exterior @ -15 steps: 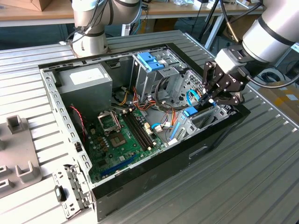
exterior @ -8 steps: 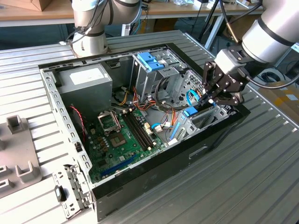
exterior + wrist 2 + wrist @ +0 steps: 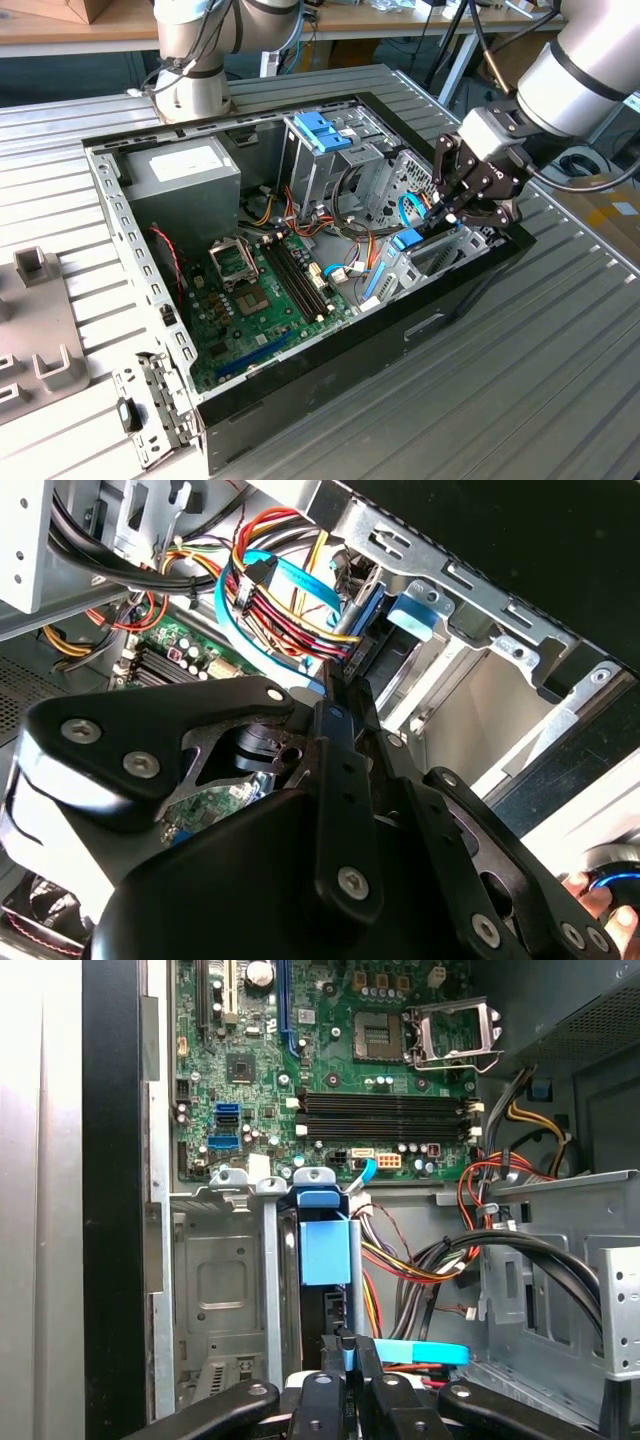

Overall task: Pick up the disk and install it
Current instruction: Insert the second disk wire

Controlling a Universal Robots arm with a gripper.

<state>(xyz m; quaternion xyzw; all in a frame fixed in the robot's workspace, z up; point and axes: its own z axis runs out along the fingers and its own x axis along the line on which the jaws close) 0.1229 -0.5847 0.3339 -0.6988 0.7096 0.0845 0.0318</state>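
Observation:
The disk [image 3: 408, 240] stands on edge in the metal drive bay [image 3: 445, 258] at the front corner of the open computer case, on the exterior view's right. Its light blue frame [image 3: 325, 1250] shows edge-on in the first wrist view, and as a blue tab [image 3: 415, 615] in the second wrist view. My gripper [image 3: 437, 218] reaches down into the bay from the exterior view's right. Its black fingers are shut on the disk's upper edge in both wrist views [image 3: 349, 1345] [image 3: 338, 695]. The disk's label face is hidden.
Bundles of coloured cables [image 3: 420, 1260] and a blue ribbon cable [image 3: 250, 610] run right beside the bay. The motherboard [image 3: 265, 290] lies on the case floor. Further back stand a grey power-supply box [image 3: 185, 170] and a blue handle [image 3: 322, 130] on a cage. A second arm's base [image 3: 195, 75] stands behind the case.

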